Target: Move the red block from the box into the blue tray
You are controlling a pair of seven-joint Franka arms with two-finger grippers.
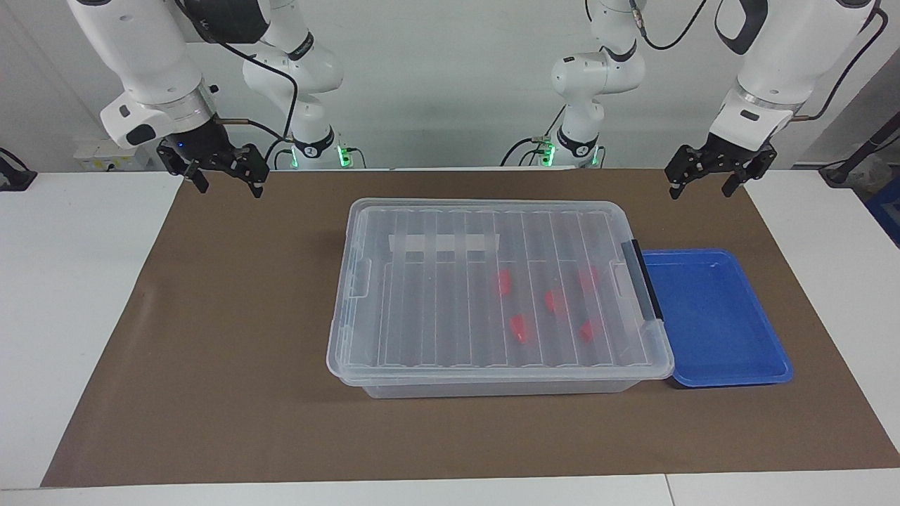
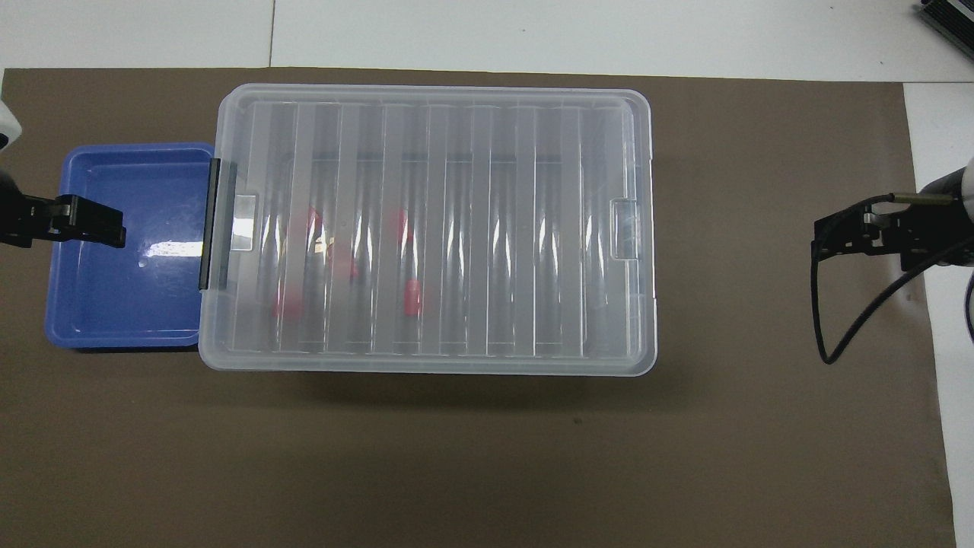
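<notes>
Clearly the left gripper (image 1: pixel 718 177), jaws spread and empty, hangs nearest: the blue tray (image 1: pixel 731 365) lies below it, and the lidded box (image 1: pixel 365 365) beside that holds red blocks (image 1: pixel 588 329) toward this arm's end. The right gripper (image 1: pixel 223 176), also spread, waits well apart.

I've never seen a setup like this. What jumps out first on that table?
A big clear box with its lid on sits mid-table on the brown mat, red blocks showing through it. A bright blue tray lies beside it, empty, toward the left arm's end. The left gripper and right gripper hang open above the mat's sides.
</notes>
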